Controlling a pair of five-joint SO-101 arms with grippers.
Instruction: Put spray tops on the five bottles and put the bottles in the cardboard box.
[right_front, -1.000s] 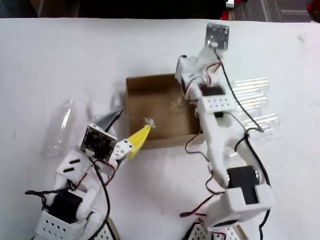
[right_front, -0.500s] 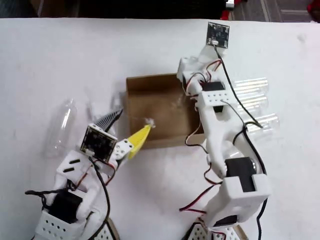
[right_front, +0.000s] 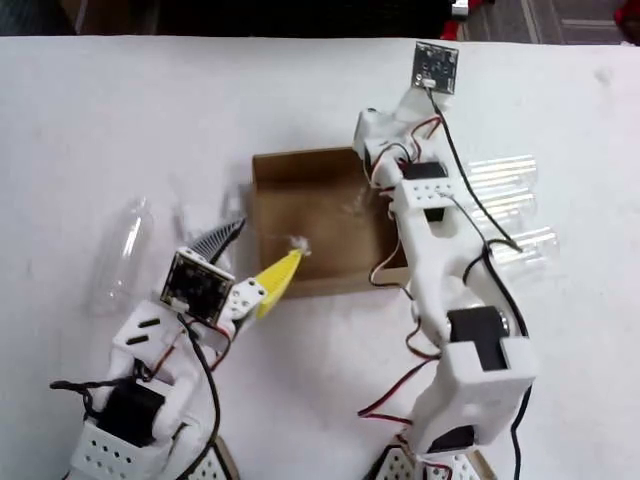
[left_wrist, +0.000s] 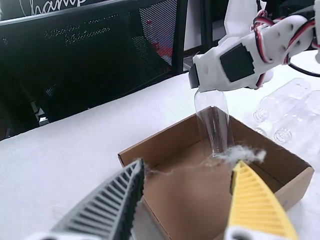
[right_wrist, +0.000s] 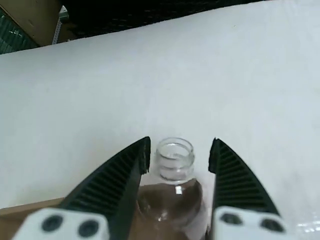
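**Bottle held neck-down in the box, no spray top**

- Left tool (left_wrist: 189, 167): nearest. Grey and yellow fingers spread wide apart, nothing between them. It hovers at the near wall of the cardboard box (right_front: 300, 158). A wisp of white fluff (left_wrist: 242, 154) sits by the yellow fingertip.
- Loose bottle (right_front: 120, 255): lies on its side on the white tabletop (right_front: 120, 120), off to the left tool's outer side and apart from the box.
- Cardboard box: open on top, sits between the two arms.
- Right tool (right_wrist: 179, 150): hangs over the box's far right corner, its black fingers clamped on the body of a clear bottle (left_wrist: 212, 122). The bottle's neck points down into the box and its mouth is open and uncapped.
- Three bottles (right_front: 505, 205): lie side by side on the tabletop just beyond the box's right wall, also uncapped.
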